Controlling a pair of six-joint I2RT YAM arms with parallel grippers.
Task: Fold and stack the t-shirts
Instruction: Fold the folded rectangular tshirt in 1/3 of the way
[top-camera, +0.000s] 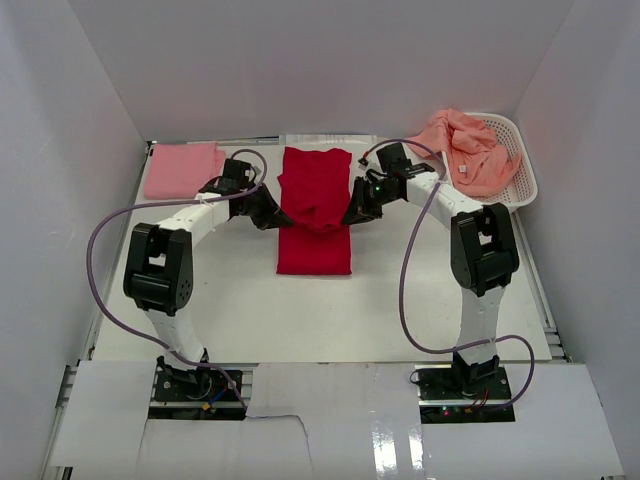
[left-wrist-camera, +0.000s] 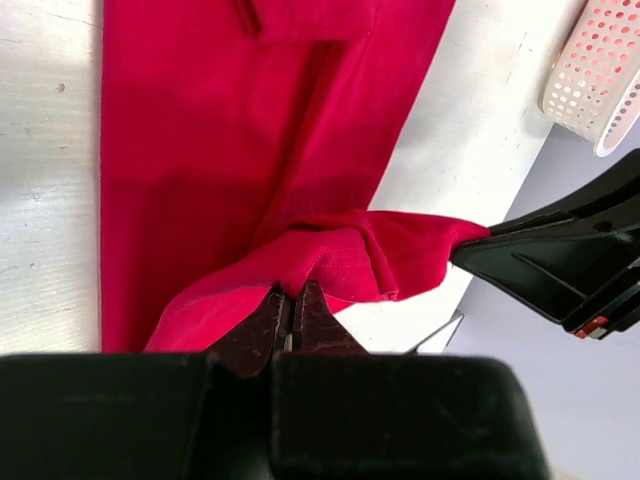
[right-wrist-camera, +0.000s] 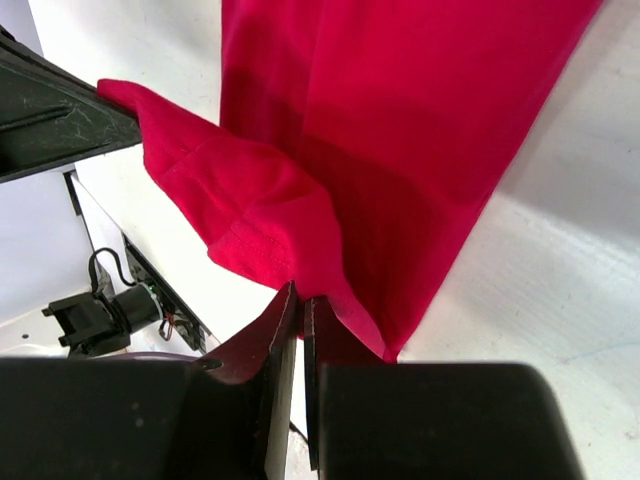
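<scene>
A bright red t-shirt (top-camera: 314, 250) lies at the middle of the white desk (top-camera: 250, 310), folded into a long narrow band that runs from the far side toward the arms. Its near half lies flat and smooth; the far half is slightly wider and faintly wrinkled. Across the middle, the cloth is drawn up into a puckered ridge. The left fingers (top-camera: 272, 213) are clenched on one side edge of that ridge and the right fingers (top-camera: 358, 210) on the other.

From the left wrist, the left fingers (left-wrist-camera: 262, 330) pinch a lifted flap of the red t-shirt (left-wrist-camera: 250, 150), with the right fingers (left-wrist-camera: 540, 255) gripping its far tip and a corner of the basket (left-wrist-camera: 595, 80) beyond. From the right wrist, the right fingers (right-wrist-camera: 268, 335) nip the hem of the red t-shirt (right-wrist-camera: 400, 120) while the left fingers (right-wrist-camera: 50, 115) hold the opposite point.

A light pink t-shirt (top-camera: 183, 170) sits folded flat at the far left of the desk. Salmon-orange t-shirts (top-camera: 465, 150) are heaped in the white latticed basket (top-camera: 522, 165) at the far right, spilling over its rim.

The red shirt's sleeves and collar are tucked out of sight. The heap is too tangled to count. Visible in all: one red shirt, one pink, one basket, two arms.
</scene>
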